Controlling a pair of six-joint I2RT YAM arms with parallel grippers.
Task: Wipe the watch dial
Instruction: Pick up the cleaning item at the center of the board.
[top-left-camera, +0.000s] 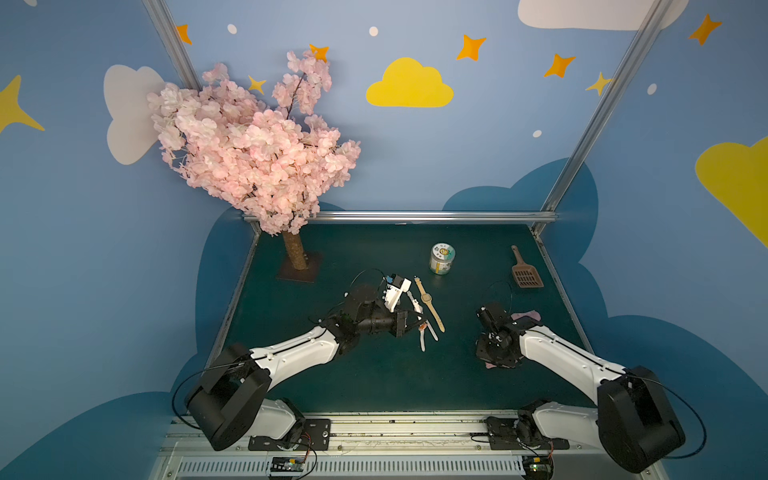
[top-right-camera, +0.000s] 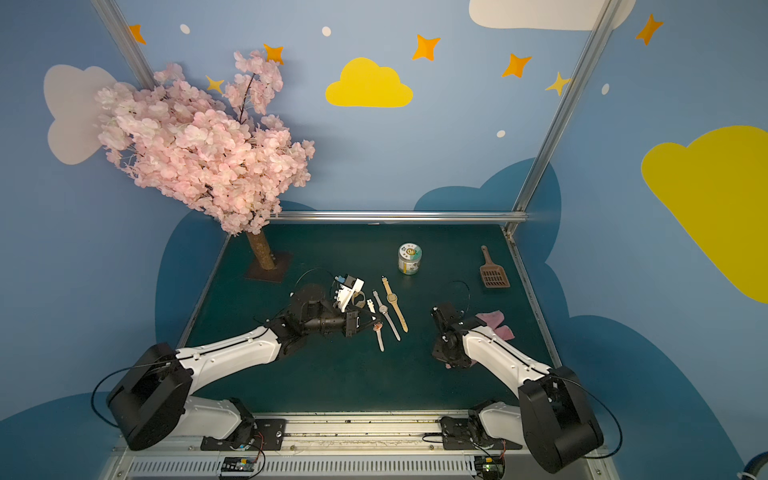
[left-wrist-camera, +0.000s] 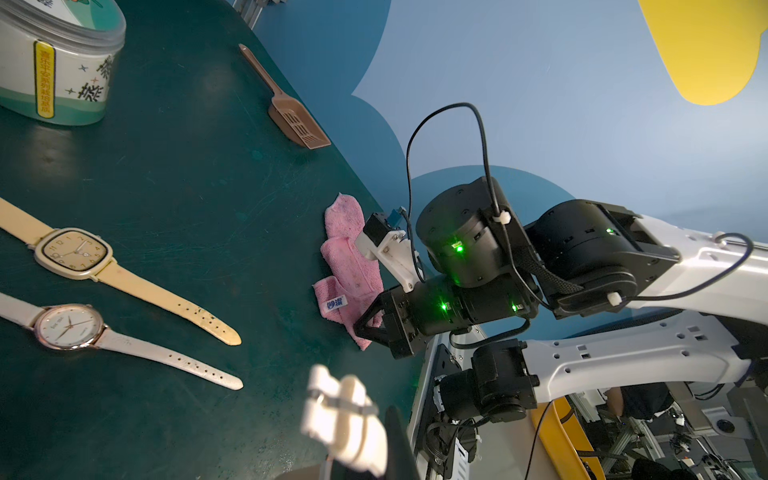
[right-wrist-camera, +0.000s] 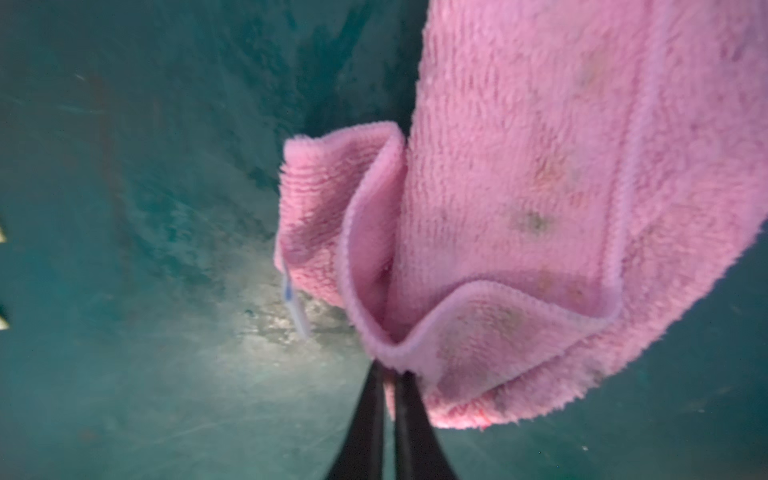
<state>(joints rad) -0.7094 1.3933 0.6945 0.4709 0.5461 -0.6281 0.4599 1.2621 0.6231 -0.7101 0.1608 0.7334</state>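
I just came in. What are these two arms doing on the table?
Two robot arms are preparing to wipe a watch. The left gripper is shut on a white-strapped watch, next to a beige watch and a round white watch lying on the green table. The right gripper is shut on an edge of a pink cloth, which lies mostly on the table. Cloth and held watch are apart, so wiping has not yet begun.
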